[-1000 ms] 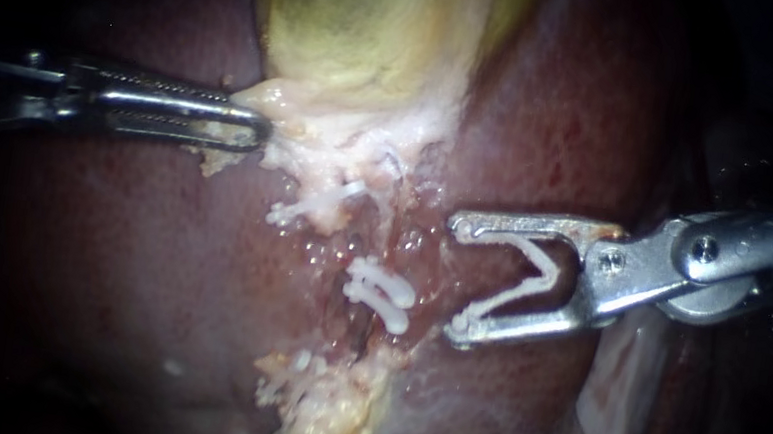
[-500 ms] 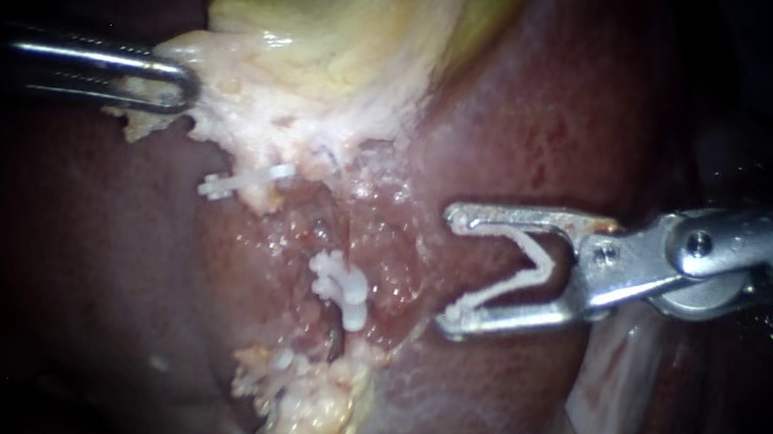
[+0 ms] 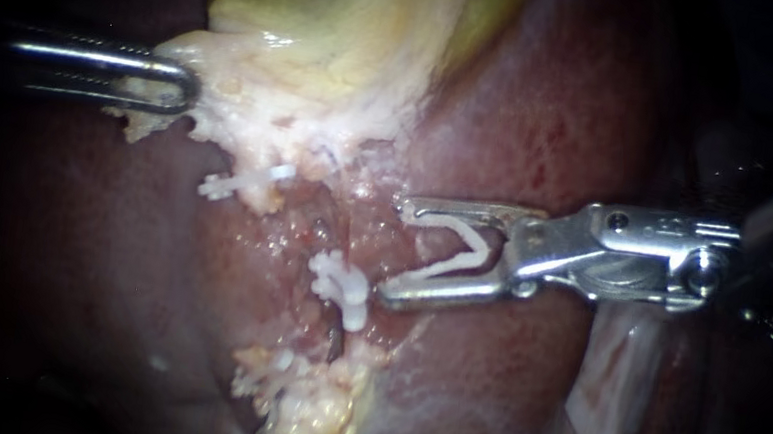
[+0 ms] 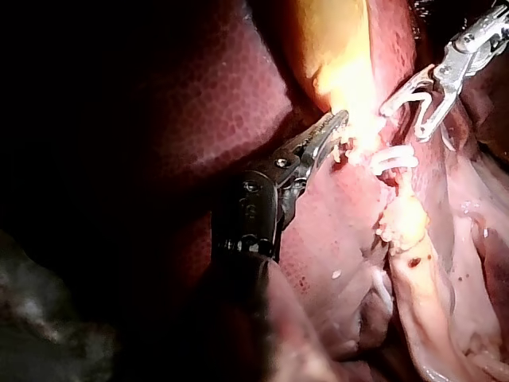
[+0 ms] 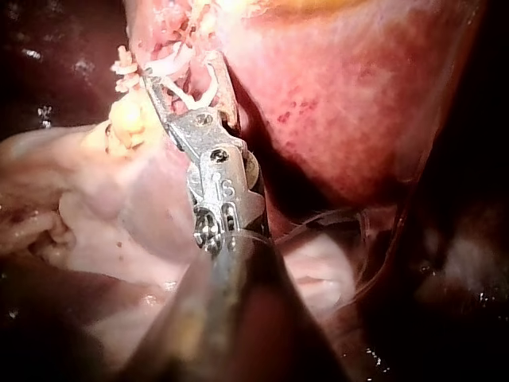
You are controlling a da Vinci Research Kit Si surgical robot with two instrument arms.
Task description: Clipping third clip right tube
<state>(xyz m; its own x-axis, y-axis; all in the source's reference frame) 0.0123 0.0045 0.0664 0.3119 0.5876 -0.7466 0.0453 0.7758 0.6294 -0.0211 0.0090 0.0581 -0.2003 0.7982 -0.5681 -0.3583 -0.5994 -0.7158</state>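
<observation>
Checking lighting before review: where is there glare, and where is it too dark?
Endoscope view: gallbladder lit, edges black, left instrument mostly dark. Left wrist view: glare whites out the gallbladder, its surroundings dark. Right wrist view: liver lit, shaft of right instrument shadowed.

From my console, the broad, mottled dark-red liver (image 3: 542, 118) carries everything; the glossy yellow-green gallbladder (image 3: 363, 22) lies directly on it.

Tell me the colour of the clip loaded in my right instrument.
White. The clip in the right instrument shows best in the endoscope view.
</observation>
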